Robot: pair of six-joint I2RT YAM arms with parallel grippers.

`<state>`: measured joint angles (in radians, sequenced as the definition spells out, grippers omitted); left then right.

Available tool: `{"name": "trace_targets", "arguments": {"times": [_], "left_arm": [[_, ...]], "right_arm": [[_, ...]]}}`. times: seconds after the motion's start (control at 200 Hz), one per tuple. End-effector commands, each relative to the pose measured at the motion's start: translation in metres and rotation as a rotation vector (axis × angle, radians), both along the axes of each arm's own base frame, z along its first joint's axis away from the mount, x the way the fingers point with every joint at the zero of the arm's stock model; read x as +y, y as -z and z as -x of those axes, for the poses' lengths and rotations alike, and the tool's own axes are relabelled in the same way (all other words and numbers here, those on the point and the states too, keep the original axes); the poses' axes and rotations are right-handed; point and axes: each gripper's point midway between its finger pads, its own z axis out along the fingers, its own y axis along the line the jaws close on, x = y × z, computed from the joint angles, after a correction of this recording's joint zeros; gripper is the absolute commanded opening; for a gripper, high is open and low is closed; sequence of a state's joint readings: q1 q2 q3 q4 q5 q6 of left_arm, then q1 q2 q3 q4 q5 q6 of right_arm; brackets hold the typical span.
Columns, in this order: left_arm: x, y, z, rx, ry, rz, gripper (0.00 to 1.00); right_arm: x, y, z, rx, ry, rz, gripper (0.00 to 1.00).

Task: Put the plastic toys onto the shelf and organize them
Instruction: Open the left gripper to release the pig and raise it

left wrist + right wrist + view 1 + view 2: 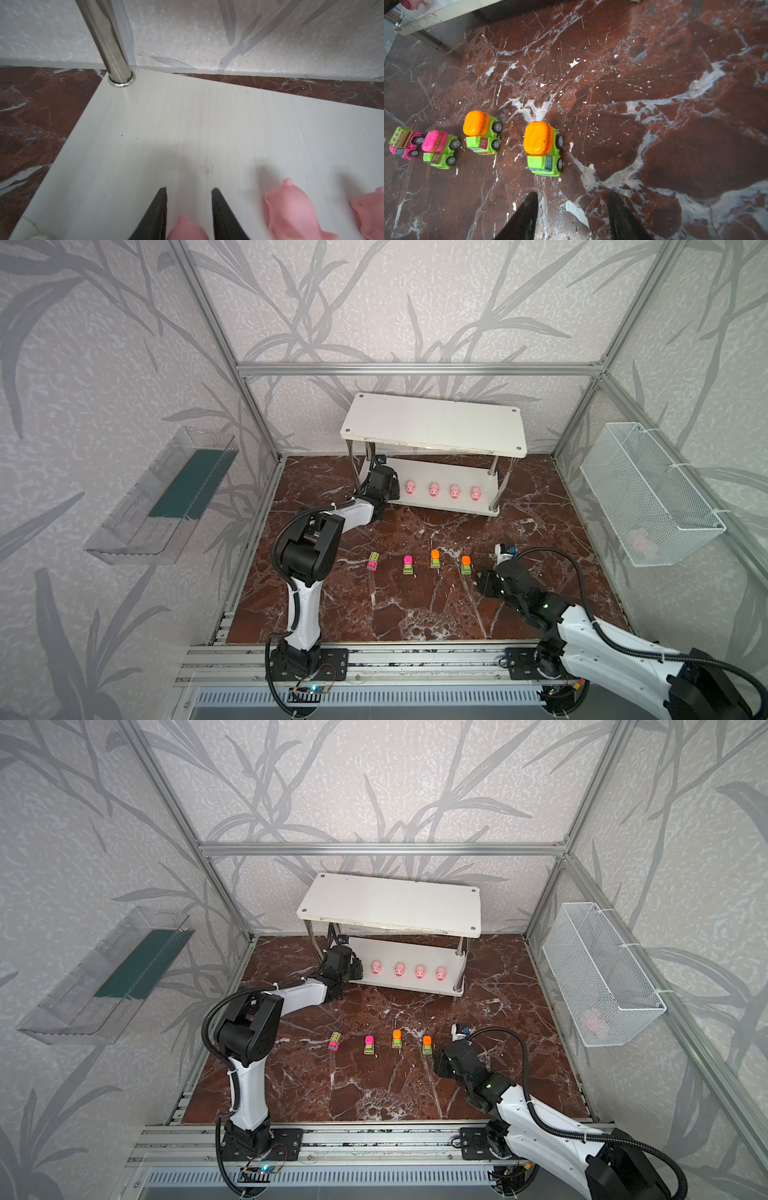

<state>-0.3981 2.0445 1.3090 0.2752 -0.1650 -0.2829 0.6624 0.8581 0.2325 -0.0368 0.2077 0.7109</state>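
The white two-tier shelf (432, 423) stands at the back in both top views. Several pink pigs (434, 489) line its lower board (187, 124). My left gripper (189, 190) reaches in at that board's left end, part open around one more pig (187, 228) that rests on the board beside its neighbour (288, 207). Several toy cars sit in a row on the marble floor: pink-bodied (404, 142), pink-topped (439, 148), and two orange-topped (480, 133) (543, 147). My right gripper (573, 194) hangs open and empty just right of the last car (466, 565).
A chrome post (110, 41) rises at the lower board's far left corner. A clear plastic tray (162, 497) hangs on the left wall. A white wire basket (648, 493) with something pink inside hangs on the right wall. Aluminium rails run along the front.
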Motion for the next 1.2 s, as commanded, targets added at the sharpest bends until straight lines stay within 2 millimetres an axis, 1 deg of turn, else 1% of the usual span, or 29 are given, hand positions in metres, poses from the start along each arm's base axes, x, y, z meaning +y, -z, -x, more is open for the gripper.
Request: {"name": "trace_targets", "arguments": {"times": [0.0,0.095,0.215,0.355,0.48,0.635,0.765,0.885,1.095,1.2], "left_arm": [[0.002,-0.003,-0.012,-0.024,-0.023,0.002,0.34],[0.0,-0.006,-0.018,-0.037,-0.027,0.007,0.34],[-0.001,-0.005,-0.025,-0.045,-0.026,-0.004,0.34],[-0.003,-0.007,-0.029,-0.057,-0.021,-0.018,0.34],[-0.002,-0.01,-0.028,-0.062,-0.023,-0.018,0.34],[0.001,-0.013,-0.02,-0.072,-0.022,-0.011,0.34],[0.002,-0.007,-0.017,-0.065,-0.019,-0.019,0.34],[0.003,-0.006,-0.02,-0.072,-0.027,-0.023,0.34],[0.003,-0.016,-0.027,-0.107,-0.037,-0.033,0.34],[0.002,-0.013,-0.026,-0.1,-0.035,-0.025,0.34]], "right_arm": [[0.001,-0.003,-0.003,-0.013,0.008,-0.02,0.55],[0.001,-0.003,-0.002,-0.013,0.008,-0.019,0.55],[-0.001,-0.004,-0.002,-0.014,0.012,-0.018,0.55],[-0.003,-0.003,0.0,-0.013,0.016,-0.015,0.55],[-0.004,-0.002,0.001,-0.012,0.02,-0.016,0.55],[-0.002,-0.001,0.0,-0.01,0.017,-0.022,0.55],[0.001,0.0,-0.001,-0.005,0.01,-0.026,0.55],[0.001,0.0,-0.001,-0.004,0.01,-0.028,0.55],[-0.003,-0.002,0.001,-0.008,0.016,-0.02,0.55],[-0.004,-0.002,0.002,-0.011,0.02,-0.018,0.55]]}}
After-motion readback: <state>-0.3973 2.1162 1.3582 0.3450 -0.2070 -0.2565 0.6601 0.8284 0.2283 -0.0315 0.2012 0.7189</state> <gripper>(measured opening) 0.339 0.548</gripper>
